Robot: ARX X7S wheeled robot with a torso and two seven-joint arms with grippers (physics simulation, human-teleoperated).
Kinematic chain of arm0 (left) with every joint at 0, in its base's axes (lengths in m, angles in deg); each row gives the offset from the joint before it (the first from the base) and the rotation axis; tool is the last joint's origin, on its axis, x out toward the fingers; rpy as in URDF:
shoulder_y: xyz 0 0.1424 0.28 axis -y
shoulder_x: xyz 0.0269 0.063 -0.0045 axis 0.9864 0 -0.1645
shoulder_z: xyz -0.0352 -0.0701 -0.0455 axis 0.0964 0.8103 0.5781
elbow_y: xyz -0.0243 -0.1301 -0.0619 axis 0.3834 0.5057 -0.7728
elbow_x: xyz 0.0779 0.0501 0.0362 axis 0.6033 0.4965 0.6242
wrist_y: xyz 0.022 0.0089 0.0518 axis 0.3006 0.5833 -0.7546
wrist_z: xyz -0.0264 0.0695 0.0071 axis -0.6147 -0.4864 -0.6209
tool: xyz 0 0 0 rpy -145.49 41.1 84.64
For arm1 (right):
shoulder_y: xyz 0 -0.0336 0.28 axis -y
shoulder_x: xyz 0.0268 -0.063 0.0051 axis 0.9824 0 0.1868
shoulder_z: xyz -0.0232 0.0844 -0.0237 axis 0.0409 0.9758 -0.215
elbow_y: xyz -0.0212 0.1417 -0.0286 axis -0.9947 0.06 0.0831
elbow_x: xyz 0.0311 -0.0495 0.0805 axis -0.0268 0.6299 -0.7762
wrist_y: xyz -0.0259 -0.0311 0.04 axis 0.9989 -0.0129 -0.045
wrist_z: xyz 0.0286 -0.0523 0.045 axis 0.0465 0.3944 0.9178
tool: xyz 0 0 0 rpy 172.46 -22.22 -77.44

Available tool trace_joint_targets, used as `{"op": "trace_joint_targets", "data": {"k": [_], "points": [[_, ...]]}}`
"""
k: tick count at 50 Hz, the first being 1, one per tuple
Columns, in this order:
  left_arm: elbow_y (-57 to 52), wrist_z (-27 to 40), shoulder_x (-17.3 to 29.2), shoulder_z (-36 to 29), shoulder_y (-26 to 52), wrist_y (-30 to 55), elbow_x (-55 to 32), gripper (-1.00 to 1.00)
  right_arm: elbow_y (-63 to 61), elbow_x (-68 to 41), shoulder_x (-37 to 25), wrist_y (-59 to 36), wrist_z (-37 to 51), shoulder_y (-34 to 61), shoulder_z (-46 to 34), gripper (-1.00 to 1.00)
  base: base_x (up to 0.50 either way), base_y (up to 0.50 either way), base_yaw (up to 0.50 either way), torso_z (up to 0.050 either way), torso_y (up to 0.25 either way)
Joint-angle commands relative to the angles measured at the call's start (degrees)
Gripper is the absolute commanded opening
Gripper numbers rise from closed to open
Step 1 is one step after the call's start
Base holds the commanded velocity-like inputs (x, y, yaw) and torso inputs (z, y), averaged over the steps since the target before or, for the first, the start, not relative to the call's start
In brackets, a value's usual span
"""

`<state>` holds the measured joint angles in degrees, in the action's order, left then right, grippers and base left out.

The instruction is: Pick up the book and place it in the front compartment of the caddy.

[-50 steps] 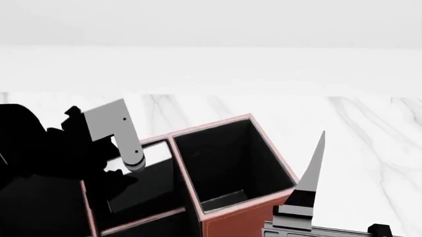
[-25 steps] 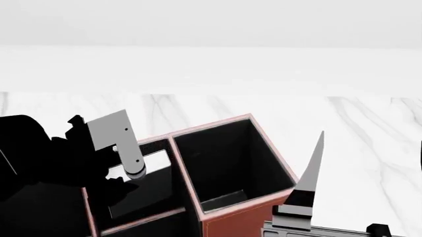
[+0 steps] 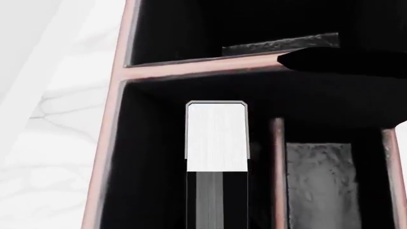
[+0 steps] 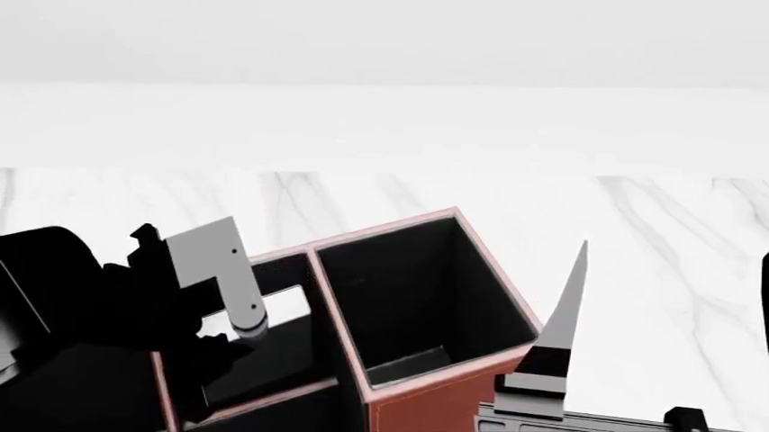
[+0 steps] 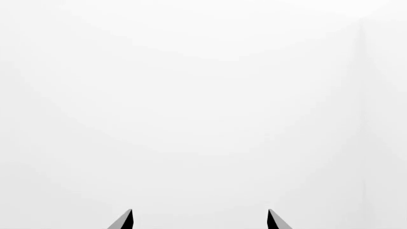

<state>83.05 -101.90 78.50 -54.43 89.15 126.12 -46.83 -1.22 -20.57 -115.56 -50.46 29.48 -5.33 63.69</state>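
Book not clearly made out anywhere. Left gripper (image 4: 229, 333) mostly dark against the caddy (image 4: 415, 409) lining, reaching into a slot beside the tall end; grip state unclear. Right gripper (image 5: 199, 220) cropped, fingertips spread apart, nothing between.

table (image 4: 673, 225): white marble with grey veins, lying flat and stretching across the head view | wall (image 4: 384, 54): plain white, standing behind the table's far edge | table again showing in the left wrist view as a pale veined strip (image 3: 45, 143) | right wrist view showing only blank white
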Motion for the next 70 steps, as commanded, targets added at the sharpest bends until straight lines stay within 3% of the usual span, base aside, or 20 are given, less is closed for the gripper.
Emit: {"op": "trace_joint_targets", "data": {"k": [1,37,70], "points": [[4.3,0.5,-2.0,0.8,-1.2,-3.7,2.5,-1.00,0.1,-0.1,-0.1,0.1,0.1,0.0,0.0,1.00,0.00,0.00,0.00,0.000,0.000],[17.0,-1.9,-6.4,-1.7,-6.1,-15.2,8.5,-1.00,1.7,0.0,0.1,1.4,-0.1,-0.3,-0.8,1.00,0.00,0.00,-0.01,0.000,0.000],[21.0,-2.1,-8.1,-1.4,-7.6,-17.2,9.1,-1.00,2.6,0.5,0.2,1.9,-0.2,0.0,-1.9,1.00,0.00,0.00,-0.01,0.000,0.000]]}}
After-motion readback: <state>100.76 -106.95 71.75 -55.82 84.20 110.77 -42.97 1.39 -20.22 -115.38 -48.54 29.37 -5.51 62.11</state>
